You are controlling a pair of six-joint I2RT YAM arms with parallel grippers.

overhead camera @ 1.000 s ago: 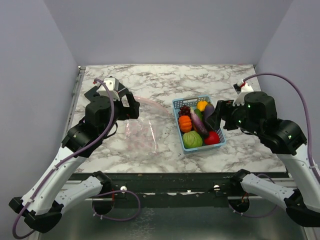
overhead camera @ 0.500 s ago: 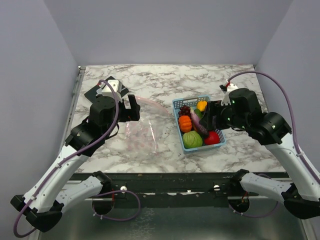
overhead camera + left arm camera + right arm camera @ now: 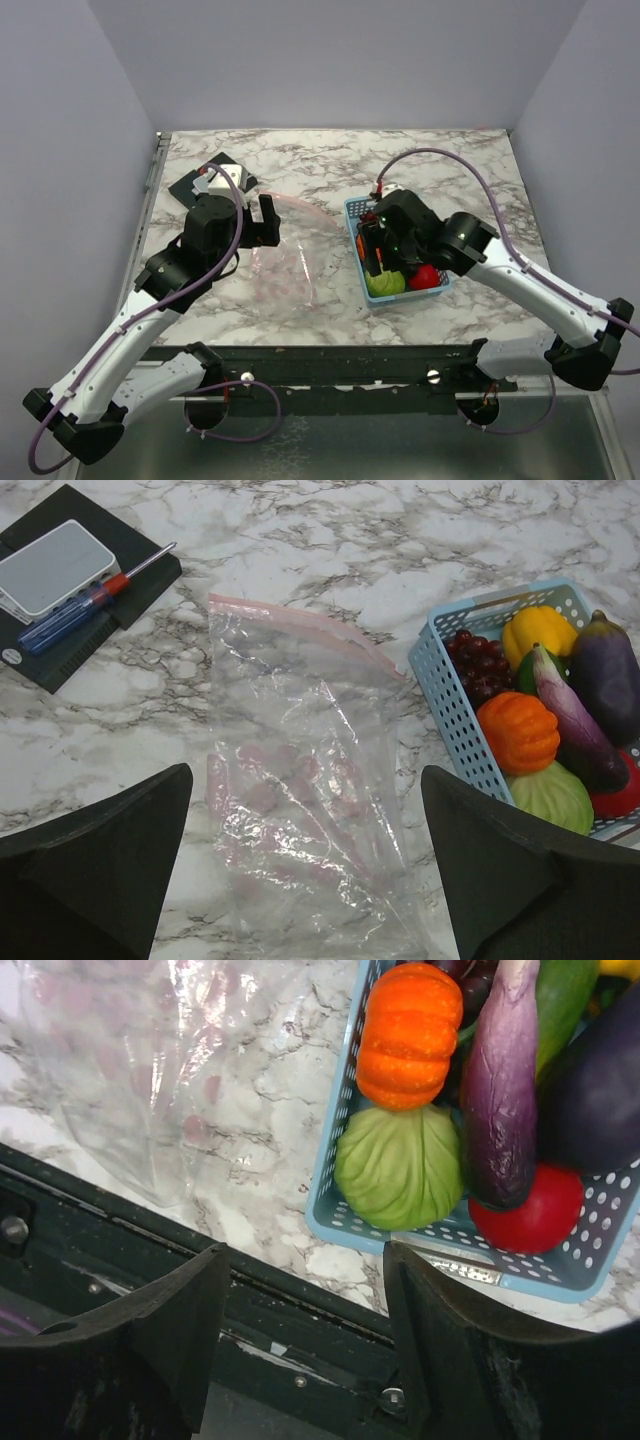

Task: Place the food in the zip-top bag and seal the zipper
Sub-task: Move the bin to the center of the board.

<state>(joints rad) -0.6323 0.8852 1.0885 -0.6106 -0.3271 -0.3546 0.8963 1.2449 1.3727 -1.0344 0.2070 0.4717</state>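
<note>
One marble counter [image 3: 330,160] carries everything. One zip-top bag [image 3: 285,770] lies flat on it. Its single pinkish zipper [image 3: 300,630] runs along the far end; I cannot tell whether it is sealed. One light-blue basket [image 3: 445,695] sits just beside the bag, to its right. One black box [image 3: 120,595] at far left bears one white unit [image 3: 55,565] and one screwdriver [image 3: 85,605].

Left fingers [image 3: 100,860] hover over the bag, spread wide, gripping nothing. Right fingers [image 3: 150,1340] hang above the basket's near corner, parted, nothing between them.

Food, all in the basket:
- one cabbage [image 3: 548,797]
- two eggplants, one dark [image 3: 605,675], one paler and longer [image 3: 565,715]
- one pumpkin [image 3: 518,732]
- one tomato [image 3: 527,1210]
- one yellow piece [image 3: 540,632]
- one grape bunch [image 3: 480,660]
- one green piece [image 3: 527,670], half hidden
</note>
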